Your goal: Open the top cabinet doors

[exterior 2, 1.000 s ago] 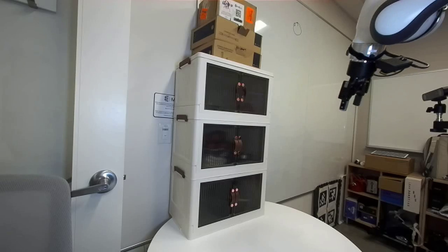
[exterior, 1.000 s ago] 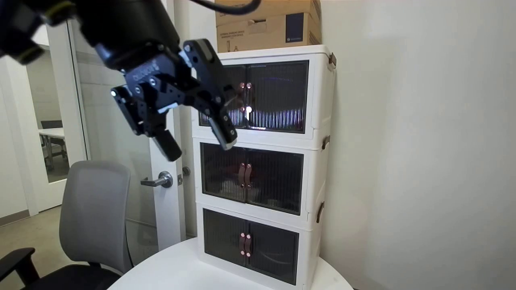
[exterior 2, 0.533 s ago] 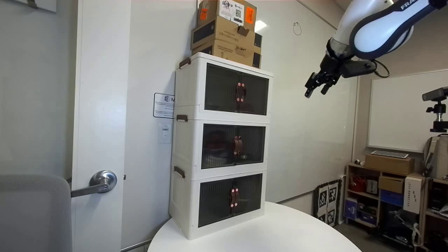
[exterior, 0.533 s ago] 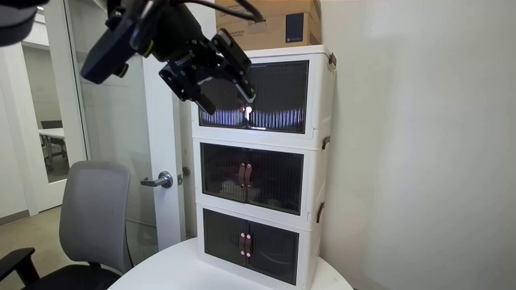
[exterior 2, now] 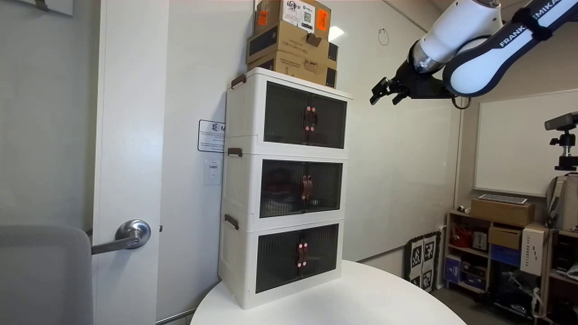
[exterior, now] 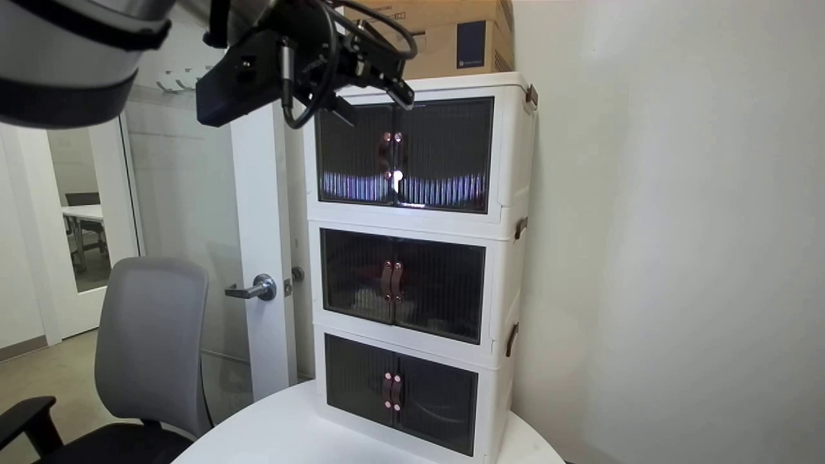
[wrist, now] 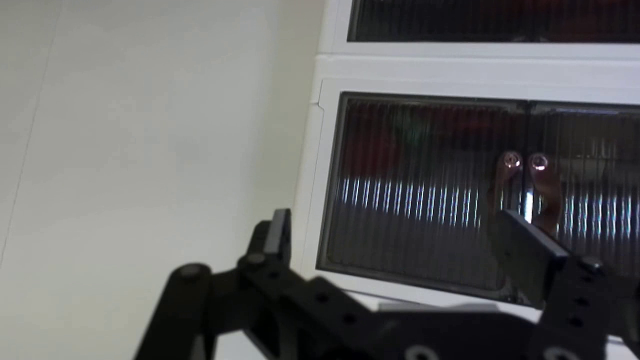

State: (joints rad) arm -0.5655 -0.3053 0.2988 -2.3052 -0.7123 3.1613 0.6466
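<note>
The top cabinet doors, dark smoky see-through panels, show shut in both exterior views (exterior: pixel 445 138) (exterior 2: pixel 286 115). The wrist view stands upside down and shows them at lower right (wrist: pixel 415 245). Their brown handles (exterior: pixel 392 156) (exterior 2: pixel 310 118) sit side by side at the meeting edges and show partly in the wrist view (wrist: pixel 547 187). My gripper (exterior: pixel 377 106) (exterior 2: pixel 385 100) (wrist: pixel 395 220) is open and empty. It is level with the top tier and apart from it. In the wrist view one finger (wrist: pixel 527 255) covers part of the handles.
Two similar shut door pairs sit below, middle (exterior: pixel 403 287) (exterior 2: pixel 284 189) and bottom (exterior: pixel 438 399). Cardboard boxes (exterior: pixel 438 58) (exterior 2: pixel 300 54) stand on the cabinet. It stands on a white round table (exterior 2: pixel 365 298). A grey chair (exterior: pixel 151 341) and a room door (exterior 2: pixel 128 113) are nearby.
My gripper has moved up and closer to the cabinet. It has swung from pointing mostly down to pointing more toward the cabinet. The doors have not moved.
</note>
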